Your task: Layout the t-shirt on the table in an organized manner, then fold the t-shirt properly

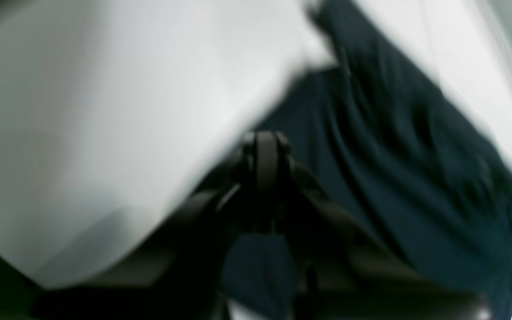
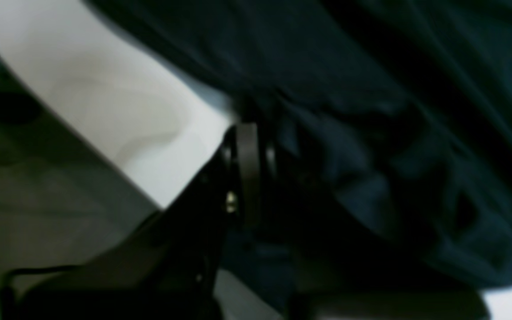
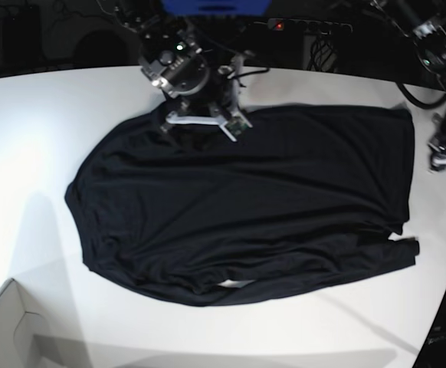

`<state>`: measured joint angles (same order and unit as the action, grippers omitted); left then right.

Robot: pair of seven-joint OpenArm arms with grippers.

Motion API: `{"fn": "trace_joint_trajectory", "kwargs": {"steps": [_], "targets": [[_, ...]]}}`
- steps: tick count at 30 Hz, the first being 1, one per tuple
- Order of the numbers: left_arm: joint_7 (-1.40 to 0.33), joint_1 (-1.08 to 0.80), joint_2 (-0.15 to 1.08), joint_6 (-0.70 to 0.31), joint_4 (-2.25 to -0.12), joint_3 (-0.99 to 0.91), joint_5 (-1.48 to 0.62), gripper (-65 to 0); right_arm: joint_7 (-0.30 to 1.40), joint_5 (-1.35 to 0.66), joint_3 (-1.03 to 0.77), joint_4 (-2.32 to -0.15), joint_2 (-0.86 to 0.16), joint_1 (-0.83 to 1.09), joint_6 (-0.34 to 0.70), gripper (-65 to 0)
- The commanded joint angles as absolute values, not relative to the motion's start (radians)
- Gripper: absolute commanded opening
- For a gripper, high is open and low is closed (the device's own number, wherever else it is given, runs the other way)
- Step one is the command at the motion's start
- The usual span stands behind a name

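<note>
One black long-sleeved t-shirt (image 3: 246,207) lies spread across the white tabletop (image 3: 47,138), its body taking up most of the middle of the base view. The fabric is wrinkled in long shallow ridges rather than flat. A sleeve is folded along the near edge, ending in a cuff at the base view's right, near the curved tabletop rim. A small pale patch shows at the near hem.

The right gripper (image 2: 249,133) sits at the shirt's far edge in the base view, at that view's upper left of centre, raised well above the tabletop. In the right wrist view its jaws are pressed together, with dark fabric bunched just in front of and beside them; the blur makes it impossible to tell whether cloth is caught between them. White tabletop shows to the left of the jaws there.

The left gripper (image 1: 266,142) belongs to the arm at the base view's right edge, by the shirt's right-hand border. In the left wrist view its jaws are pressed together too, over the line where shirt meets bare tabletop; that picture is heavily smeared, so any pinch on the fabric cannot be confirmed.

A white box corner (image 3: 8,330) stands at the base view's lower left, apart from the shirt.
</note>
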<state>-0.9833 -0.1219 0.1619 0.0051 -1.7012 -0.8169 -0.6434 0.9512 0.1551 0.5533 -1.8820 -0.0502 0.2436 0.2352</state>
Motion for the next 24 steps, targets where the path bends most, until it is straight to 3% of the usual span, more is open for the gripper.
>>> {"fn": "trace_joint_trajectory", "kwargs": {"steps": [1,10,14,18,24], "targets": [[-0.986,-0.136,0.162,-0.007,-1.756,-0.777,-0.685,-64.6,0.937,0.154,0.527,-1.917,-0.064,0.232,0.237,-65.0],[-1.003,-0.317,0.124,-0.007,-1.966,-0.288,-0.700,-64.6,0.928,0.154,0.252,-1.982,-0.171,0.229,0.243,-65.0],[-1.003,-0.312,0.231,-0.007,-1.971,-0.045,-0.700,-64.6,0.926,0.151,0.131,-1.979,-0.193,0.222,0.248,-65.0],[-1.006,-0.280,0.334,-0.007,-1.977,0.166,-0.710,-64.6,0.928,0.151,0.005,-1.974,-0.186,0.199,0.317,-65.0],[-1.009,-0.191,0.364,-0.007,-1.975,0.452,-0.702,-64.6,0.928,0.151,-0.074,-1.974,-0.186,0.186,0.328,-65.0]]}}
